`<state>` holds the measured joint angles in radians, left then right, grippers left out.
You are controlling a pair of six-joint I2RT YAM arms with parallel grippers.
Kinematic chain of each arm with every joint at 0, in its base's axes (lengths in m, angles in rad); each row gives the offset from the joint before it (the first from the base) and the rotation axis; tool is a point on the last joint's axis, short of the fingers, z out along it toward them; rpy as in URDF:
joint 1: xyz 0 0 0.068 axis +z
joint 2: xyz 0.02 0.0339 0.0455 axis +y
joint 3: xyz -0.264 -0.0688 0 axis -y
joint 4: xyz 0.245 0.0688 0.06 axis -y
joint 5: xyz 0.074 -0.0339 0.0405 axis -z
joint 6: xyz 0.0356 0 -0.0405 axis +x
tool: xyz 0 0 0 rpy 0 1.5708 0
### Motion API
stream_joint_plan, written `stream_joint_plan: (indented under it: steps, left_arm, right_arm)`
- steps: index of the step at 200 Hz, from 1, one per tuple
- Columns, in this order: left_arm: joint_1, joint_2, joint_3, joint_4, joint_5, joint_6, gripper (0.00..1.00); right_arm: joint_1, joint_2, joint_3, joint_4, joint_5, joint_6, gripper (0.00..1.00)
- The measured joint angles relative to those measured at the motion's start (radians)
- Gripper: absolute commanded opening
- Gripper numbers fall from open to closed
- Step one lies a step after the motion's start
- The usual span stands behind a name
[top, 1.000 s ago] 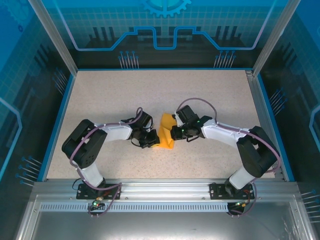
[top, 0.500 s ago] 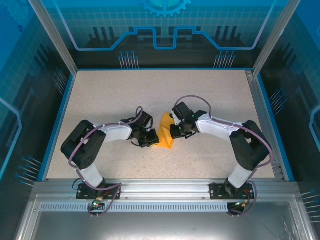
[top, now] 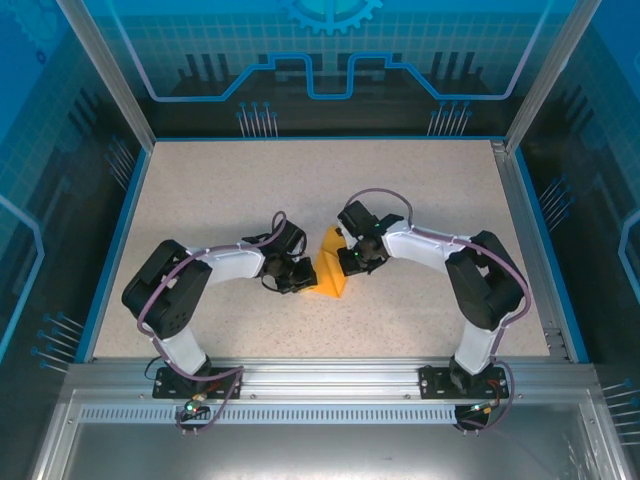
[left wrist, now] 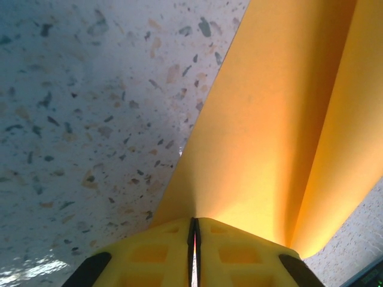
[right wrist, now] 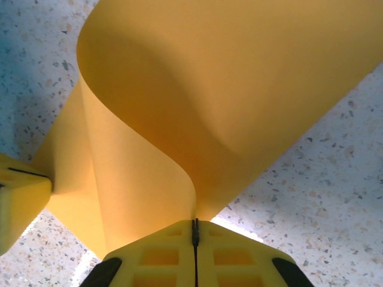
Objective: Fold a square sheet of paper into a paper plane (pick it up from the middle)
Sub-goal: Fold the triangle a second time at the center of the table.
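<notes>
Pinching the thin orange-yellow sheet of paper (top: 331,272) from opposite sides, the two claws stood close together near the middle of the speckled beige tabletop (top: 230,190). From overhead, the left claw (top: 307,279) gripped the sheet's left edge and the right claw (top: 346,262) its right edge. The paper bowed up between them in a small tented shape, pointed at the far end and wider at the near end.

In the left wrist view the left claw (left wrist: 194,226) had its yellow moulded fingers (left wrist: 158,248) pressed together to a hairline slit. The paper (left wrist: 269,119) entered that slit and fanned away from it, a long soft trough running along its right side, with the tabletop (left wrist: 90,89) beside it.

In the right wrist view the right claw (right wrist: 194,227) was likewise clamped, its yellow fingers (right wrist: 239,251) nearly touching, the paper's edge caught in the seam. From there the paper (right wrist: 209,89) rose and rolled over in a broad S-shaped curl rather than a sharp crease. A yellow finger (right wrist: 18,200) of the left claw showed at the left margin, holding the sheet's other side. Whether the sheet's lowest edge rested on the tabletop (right wrist: 311,179) or hung just clear of it could not be told.
</notes>
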<state>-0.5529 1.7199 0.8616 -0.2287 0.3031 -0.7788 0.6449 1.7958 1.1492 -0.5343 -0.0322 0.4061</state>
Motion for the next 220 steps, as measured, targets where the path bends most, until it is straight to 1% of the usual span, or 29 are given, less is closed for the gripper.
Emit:
stream_joint_plan:
  steps: [94,220]
  left_arm:
    - [0.0,0.0,0.001,-0.003,0.0,0.003,0.13]
    - [0.0,0.009,0.014,-0.014,0.0,0.019,0.14]
  right_arm:
    - [0.0,0.064,0.049,-0.029,0.02,-0.027,0.07]
    - [0.0,0.093,0.071,-0.038,0.029,-0.034,0.08]
